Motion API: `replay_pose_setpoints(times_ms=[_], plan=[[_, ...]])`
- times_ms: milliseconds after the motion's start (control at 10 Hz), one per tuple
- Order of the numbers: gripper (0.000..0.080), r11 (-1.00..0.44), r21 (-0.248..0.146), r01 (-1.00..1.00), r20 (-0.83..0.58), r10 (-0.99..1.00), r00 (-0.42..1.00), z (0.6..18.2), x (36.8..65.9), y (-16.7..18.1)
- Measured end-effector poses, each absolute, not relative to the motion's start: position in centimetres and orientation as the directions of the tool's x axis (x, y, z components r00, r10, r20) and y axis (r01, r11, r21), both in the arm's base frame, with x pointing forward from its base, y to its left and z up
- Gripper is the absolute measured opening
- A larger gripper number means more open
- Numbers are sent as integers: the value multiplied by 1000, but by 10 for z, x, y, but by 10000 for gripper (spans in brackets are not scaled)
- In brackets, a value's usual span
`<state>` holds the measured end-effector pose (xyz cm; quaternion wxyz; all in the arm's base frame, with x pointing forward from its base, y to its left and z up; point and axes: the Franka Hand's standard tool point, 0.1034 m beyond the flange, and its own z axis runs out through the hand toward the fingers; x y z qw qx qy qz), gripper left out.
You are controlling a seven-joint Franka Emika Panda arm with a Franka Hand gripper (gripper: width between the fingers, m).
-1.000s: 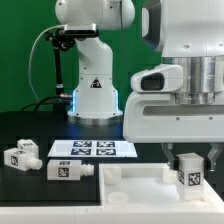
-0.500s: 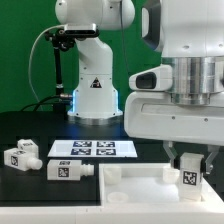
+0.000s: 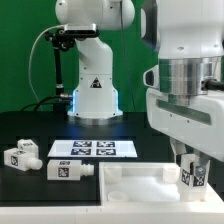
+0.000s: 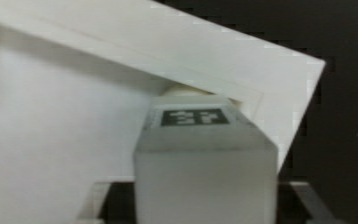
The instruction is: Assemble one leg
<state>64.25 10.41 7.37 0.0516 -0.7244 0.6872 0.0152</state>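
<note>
My gripper (image 3: 193, 166) is shut on a white leg (image 3: 194, 176) with a black-and-white tag, holding it upright at the near right corner of the large white square panel (image 3: 135, 178). In the wrist view the leg (image 4: 204, 150) runs between my jaws down to the panel's raised-rim corner (image 4: 265, 90); its far end meets the corner. Three more legs lie on the black table at the exterior view's left: two (image 3: 19, 156) farther left, one (image 3: 68, 169) beside the panel.
The marker board (image 3: 92, 149) lies flat behind the panel. The robot base (image 3: 93, 95) stands at the back. The arm's large white body fills the exterior view's right side above the panel.
The arm has turned in place, carrying the leg along; the leg stays low at the panel's right corner. The other legs have not moved.
</note>
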Motion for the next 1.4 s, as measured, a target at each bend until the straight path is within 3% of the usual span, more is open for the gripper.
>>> replay_pose_setpoints(times_ms=[100, 300, 400, 500, 600, 700, 1200, 1300, 1400], plan=[[287, 33, -45, -998, -99, -995, -28, 74, 642, 104], [287, 48, -44, -998, -98, -994, -44, 74, 642, 103], [356, -22, -50, -999, -93, -995, 27, 74, 642, 103], [356, -175, -65, -982, -82, -980, 180, 74, 643, 103], [555, -379, -84, -922, -66, -921, 385, 75, 644, 104], [623, -547, -97, -831, -52, -831, 553, 74, 643, 107], [649, -783, -108, -612, -20, -614, 789, 74, 643, 108], [649, -927, -91, -364, 10, -366, 931, 75, 643, 113], [649, -958, -90, -272, 17, -274, 962, 78, 647, 116]])
